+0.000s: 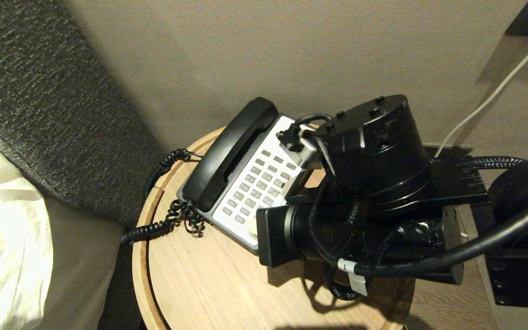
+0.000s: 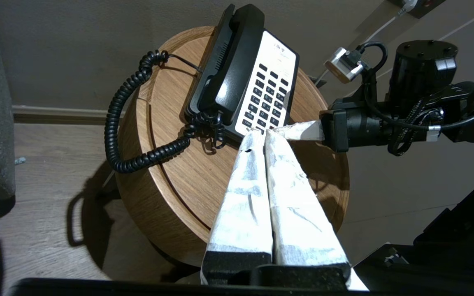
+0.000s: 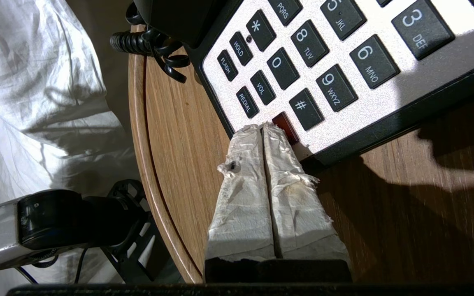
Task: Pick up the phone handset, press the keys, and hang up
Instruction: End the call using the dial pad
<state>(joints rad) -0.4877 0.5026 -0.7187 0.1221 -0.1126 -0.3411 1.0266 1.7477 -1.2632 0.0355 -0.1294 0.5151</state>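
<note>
From the head view, the phone handset (image 1: 230, 154) lies in its cradle on the left side of the phone base (image 1: 245, 183), which sits on a round wooden table (image 1: 209, 284). The keys (image 1: 259, 183) fill the white plate just right of the handset. The right arm (image 1: 374, 183) reaches in from the right over the near right corner of the base and hides its own fingertips. A coiled cord (image 1: 163, 224) hangs from the handset's near end over the table's left edge.

From the left wrist view, the left gripper (image 2: 265, 133) hangs off the table, well apart from the phone, its two white-wrapped fingers (image 2: 245, 193) pressed flat together with nothing between them. Beyond them the handset (image 2: 231, 61) rests on the base, and the right gripper (image 2: 286, 130) points at the near end of the keys (image 2: 268, 98).

From the right wrist view, the right gripper (image 3: 262, 127) has its wrapped fingers (image 3: 241, 193) clenched together on nothing, tips at the lower corner of the white plate, right beside the red button (image 3: 285, 125) and close under the hash key (image 3: 305, 109). Whether the tips press on the plate cannot be told. Only the dark end of the handset (image 3: 171, 16) and its cord show, far from the fingers.
</note>
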